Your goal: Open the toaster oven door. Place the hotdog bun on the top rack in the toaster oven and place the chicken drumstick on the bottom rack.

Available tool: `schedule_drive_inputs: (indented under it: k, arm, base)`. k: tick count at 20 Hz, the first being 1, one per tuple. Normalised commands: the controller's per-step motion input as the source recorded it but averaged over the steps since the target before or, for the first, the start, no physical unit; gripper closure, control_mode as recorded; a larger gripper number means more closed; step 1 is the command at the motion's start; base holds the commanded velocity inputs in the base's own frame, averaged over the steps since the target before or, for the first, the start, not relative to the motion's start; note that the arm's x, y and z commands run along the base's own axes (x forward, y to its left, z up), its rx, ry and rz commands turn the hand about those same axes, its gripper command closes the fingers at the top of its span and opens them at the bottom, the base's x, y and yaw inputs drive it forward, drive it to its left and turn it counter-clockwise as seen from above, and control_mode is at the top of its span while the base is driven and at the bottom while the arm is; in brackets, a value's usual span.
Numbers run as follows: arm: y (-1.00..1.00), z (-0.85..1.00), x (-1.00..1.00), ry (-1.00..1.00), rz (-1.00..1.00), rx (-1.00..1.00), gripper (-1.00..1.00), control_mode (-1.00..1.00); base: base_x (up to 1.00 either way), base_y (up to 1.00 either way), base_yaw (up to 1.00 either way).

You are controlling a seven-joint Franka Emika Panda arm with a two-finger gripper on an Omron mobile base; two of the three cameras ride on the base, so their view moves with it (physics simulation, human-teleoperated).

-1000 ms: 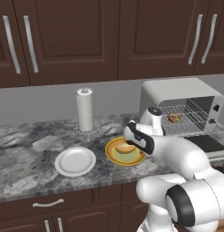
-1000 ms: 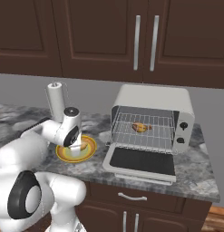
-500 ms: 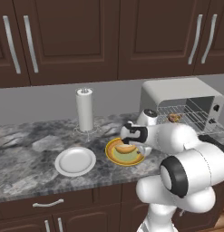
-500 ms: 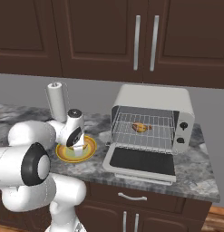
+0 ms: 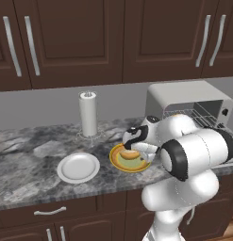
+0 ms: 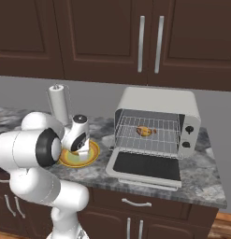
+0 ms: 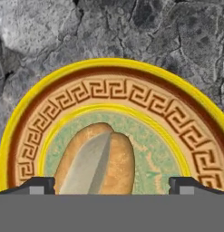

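Grey marble counter [image 5: 28,155] under dark wood cabinets [image 5: 66,42]. Two plates out: one white plate [image 5: 79,167], one yellow plate [image 7: 36,118] holding the one hotdog bun [image 7: 95,161]. The gripper [image 7: 111,185] had dropped closer over it than before, fingers spread wide, nothing grabbed. The toaster oven door [image 6: 146,168] was down, the chicken drumstick [image 6: 144,131] on a rack.

We see a grey marble counter [image 5: 23,160] under dark cabinets; on it stand a paper towel roll [image 5: 88,114], a white plate [image 5: 79,167], a yellow-rimmed plate [image 5: 119,161] and a toaster oven [image 6: 156,128]; all apart.
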Motion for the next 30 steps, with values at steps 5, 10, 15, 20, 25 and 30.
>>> schedule_drive_inputs:
  k: [5,10,15,20,25,30]
  arm:
    - [0.0,-0.22,0.17,0.0,0.0,0.0,-1.0,-1.0]
    - [0.0,-0.23,0.18,0.0,0.0,0.0,-1.0,-1.0]
    - [0.0,-0.2,0.08,0.0,0.0,0.0,1.0,-1.0]
    - [0.0,-0.12,0.01,0.0,0.0,0.0,1.0,-1.0]
    - [0.0,-0.11,0.0,0.02,0.0,0.03,1.0,-1.0]
    - [-0.02,0.12,-0.15,0.0,0.01,0.13,1.0,-1.0]
  base:
    - [0.0,0.0,0.0]
    - [0.0,0.0,0.0]
    - [0.0,0.0,0.0]
    - [0.0,0.0,0.0]
    - [0.0,0.0,0.0]
    - [0.0,0.0,0.0]
